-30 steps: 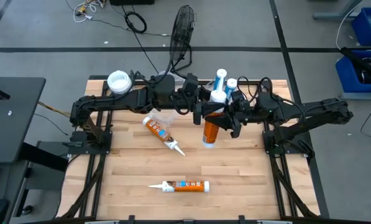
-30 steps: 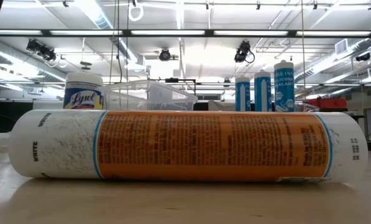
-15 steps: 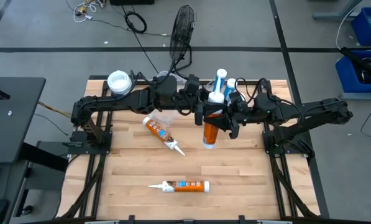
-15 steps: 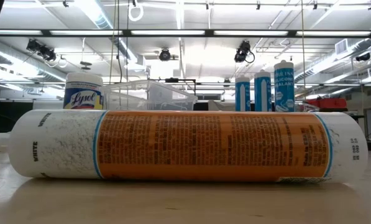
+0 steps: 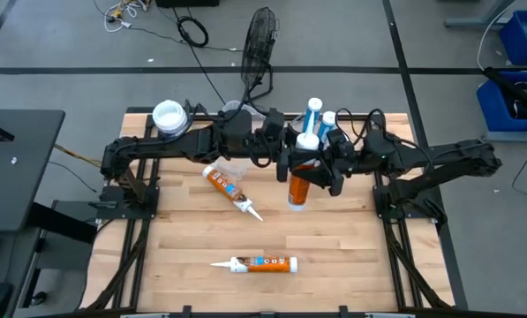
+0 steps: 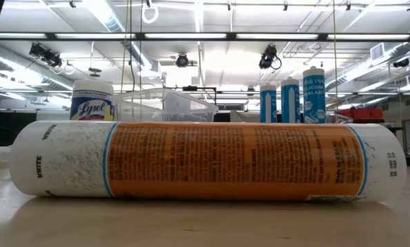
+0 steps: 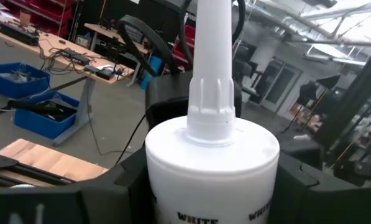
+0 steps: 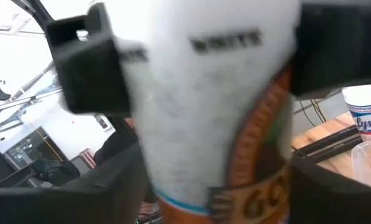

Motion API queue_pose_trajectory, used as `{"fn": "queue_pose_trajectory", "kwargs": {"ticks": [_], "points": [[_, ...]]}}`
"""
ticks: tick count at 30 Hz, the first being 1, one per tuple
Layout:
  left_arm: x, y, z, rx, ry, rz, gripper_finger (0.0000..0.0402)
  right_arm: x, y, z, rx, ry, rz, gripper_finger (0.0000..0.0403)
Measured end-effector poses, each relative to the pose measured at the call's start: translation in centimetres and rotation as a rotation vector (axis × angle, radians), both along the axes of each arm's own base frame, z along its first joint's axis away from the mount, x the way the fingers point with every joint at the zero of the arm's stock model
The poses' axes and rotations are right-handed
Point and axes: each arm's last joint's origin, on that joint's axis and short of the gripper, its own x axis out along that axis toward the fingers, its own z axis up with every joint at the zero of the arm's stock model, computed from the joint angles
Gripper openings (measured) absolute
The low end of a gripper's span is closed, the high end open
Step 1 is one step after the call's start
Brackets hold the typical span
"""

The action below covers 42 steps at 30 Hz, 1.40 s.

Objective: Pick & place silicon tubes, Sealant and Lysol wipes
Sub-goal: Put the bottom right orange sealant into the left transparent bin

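Observation:
An orange caulk tube (image 5: 297, 187) with a white nozzle end (image 7: 211, 143) is held between both arms at the table's middle far part. My left gripper (image 5: 286, 163) reaches in from the left and my right gripper (image 5: 327, 170) from the right; the left holds it and the right is opening. A second orange tube (image 5: 263, 263) lies on its side near the front and fills the low view (image 6: 205, 161). A third (image 5: 230, 191) lies left of centre. The Lysol wipes (image 5: 169, 116) stand at the far left, also seen in the low view (image 6: 93, 101). My left gripper pinches the tube's white upper end (image 7: 166, 186), just below the nozzle shoulder, between its two fingers (image 7: 126, 186). It comes level from the table's left, across the tube. The tube stands nozzle-up in the hold. My right gripper is opening around the tube's upper body (image 8: 235, 143), where white meets orange. It comes level from the table's right, across the tube. The orange body (image 5: 297, 196) hangs below the fingers.
Several blue tubes (image 5: 319, 116) stand upright at the far edge behind the grippers, also in the low view (image 6: 291, 99). A clear plastic container (image 5: 234, 168) sits under the left arm. There is free wood between the lying tubes and at the table's right.

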Motion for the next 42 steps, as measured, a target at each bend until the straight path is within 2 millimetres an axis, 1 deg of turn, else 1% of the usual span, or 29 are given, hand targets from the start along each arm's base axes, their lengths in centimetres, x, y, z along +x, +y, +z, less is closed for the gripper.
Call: {"fn": "queue_pose_trajectory", "kwargs": {"ticks": [4,6,8,12,17,21,25,33,39,42], "points": [[0.0,0.0,0.0,0.039,0.001,0.035,0.0216,-0.5,-0.1,0.2,-0.008,0.002,-0.003,0.0350],[0.0,-0.1,0.0,0.059,0.002,0.047,0.0216,-1.1,-0.1,0.5,-0.019,0.006,-0.013,0.0371],[-0.1,-0.1,0.1,0.076,0.002,0.063,0.0216,-2.1,-0.2,0.7,-0.034,0.016,-0.024,0.0383],[-0.6,0.3,0.4,0.102,0.013,0.098,0.0216,-4.6,-0.5,1.1,-0.058,0.068,-0.053,0.0385],[-1.5,1.0,0.7,0.146,0.065,0.213,0.0216,-8.1,-1.0,1.6,-0.066,0.107,-0.122,0.0367],[-2.3,1.1,1.6,0.196,0.049,0.286,0.0216,-9.9,-1.3,1.5,-0.061,0.145,-0.166,0.0351],[-3.0,1.4,1.7,0.236,0.101,0.403,0.0216,-10.0,-1.3,1.0,-0.037,0.198,-0.163,0.0322],[-3.2,1.9,1.1,0.302,0.200,0.595,0.0216,-7.7,-1.1,-0.7,-0.048,0.338,-0.150,0.0241],[-2.9,1.6,-0.1,0.351,0.265,0.662,0.0216,-5.9,-0.8,-1.6,-0.036,0.386,-0.117,0.0182],[-2.7,1.7,-1.3,0.371,0.306,0.668,0.0216,-5.4,-0.8,-1.7,-0.012,0.383,-0.119,0.0153]]}}
